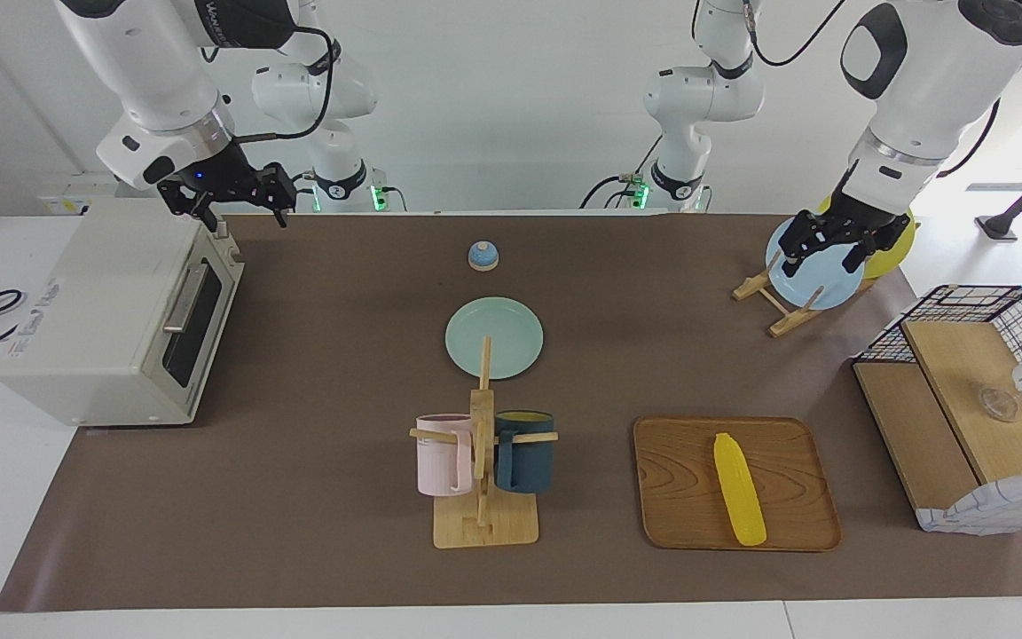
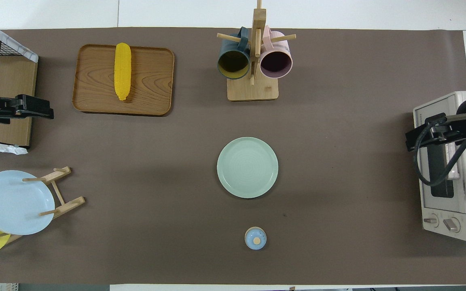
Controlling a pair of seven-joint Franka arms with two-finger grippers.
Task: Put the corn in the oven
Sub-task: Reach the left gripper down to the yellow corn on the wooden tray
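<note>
Corn [image 1: 739,489], bright yellow, long and tapered with rows of kernels, lies untouched on a wooden tray [image 1: 680,524] toward the left arm's end of the tabletop, its narrow tip pointing at the robots. The oven [image 1: 112,312], boxy and off-white, stands at the right arm's end with its dark glass door shut. The facing view shows the door's silver bar handle and both arms whole (the overhead view gives the oven's door glass, its two knobs and only the arms' ends). The left gripper [image 1: 821,251] hangs by the wooden shelf, jaws spread and empty. The right gripper [image 1: 236,207] hangs over the oven's top edge, jaws apart, holding nothing.
</note>
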